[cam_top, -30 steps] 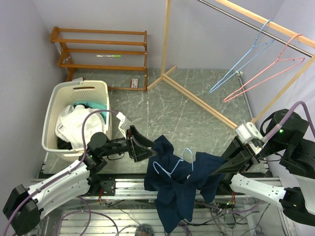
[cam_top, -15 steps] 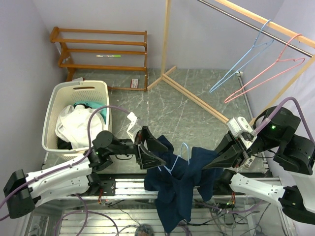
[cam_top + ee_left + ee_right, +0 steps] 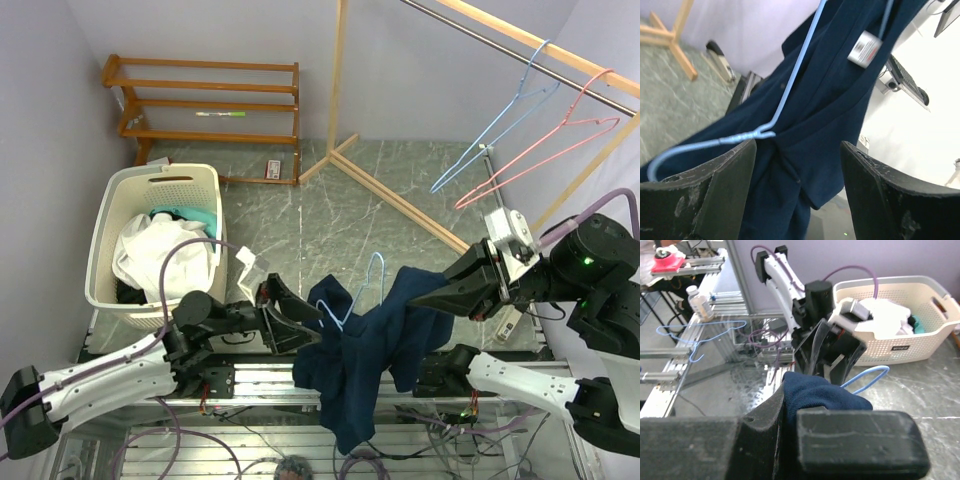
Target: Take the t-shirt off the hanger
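A navy t-shirt (image 3: 365, 375) hangs in the air between my two grippers, still draped over a light blue wire hanger (image 3: 375, 256) whose hook sticks up above the cloth. My right gripper (image 3: 430, 298) is shut on a fold of the t-shirt (image 3: 825, 392) and holds it up from the right. My left gripper (image 3: 312, 322) is open just left of the shirt. In the left wrist view the t-shirt (image 3: 830, 115) and the hanger (image 3: 747, 136) lie just beyond the spread jaws (image 3: 797, 170). The hanger's hook (image 3: 875, 368) shows past my right gripper (image 3: 792, 412).
A white laundry basket (image 3: 108, 215) with clothes stands on the left. A wooden shelf rack (image 3: 200, 95) is at the back. A wooden rail frame (image 3: 400, 205) at the right carries a blue hanger (image 3: 490, 125) and a pink hanger (image 3: 545, 145). Another blue hanger (image 3: 695, 332) lies on the metal frame.
My right gripper has risen and moved toward the back, lifting the shirt and the hanger with it. My left gripper went toward the shirt, then drew back left.
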